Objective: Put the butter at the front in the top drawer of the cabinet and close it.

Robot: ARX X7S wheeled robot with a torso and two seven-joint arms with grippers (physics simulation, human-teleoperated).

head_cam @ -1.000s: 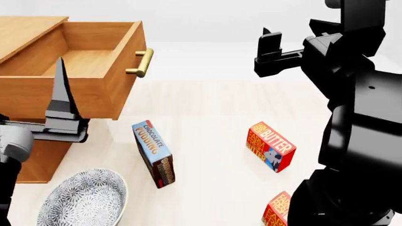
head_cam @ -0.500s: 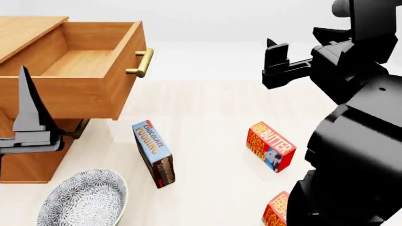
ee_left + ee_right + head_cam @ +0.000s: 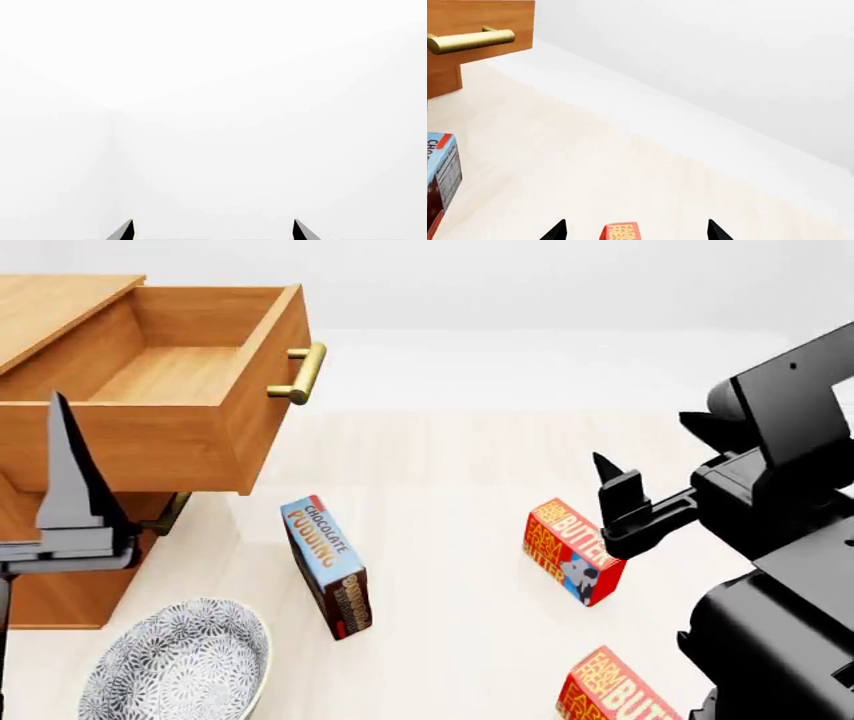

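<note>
Two red butter cartons lie on the pale floor: one [image 3: 574,552] at mid right, one [image 3: 621,692] nearer me at the bottom edge. My right gripper [image 3: 611,490] is open and is still high up, to the right of the mid-right carton in the head view. In the right wrist view that carton's end [image 3: 622,232] shows between the spread fingertips of the gripper [image 3: 636,231]. The top drawer [image 3: 200,440] of the cabinet [image 3: 54,595] is pulled open and empty, with its brass handle [image 3: 300,372] facing right. My left gripper [image 3: 67,490] is open, points up beside the drawer's front corner and holds nothing [image 3: 212,232].
A blue chocolate pudding box [image 3: 327,565] stands on its edge between the cabinet and the butter; it also shows in the right wrist view [image 3: 440,172]. A patterned bowl [image 3: 174,665] sits at the bottom left. The drawer handle shows in the right wrist view [image 3: 470,41].
My right arm has come down from high at the upper right but is still well above the mid-right butter carton. My left gripper shifted left a second ago and has since stayed put.
</note>
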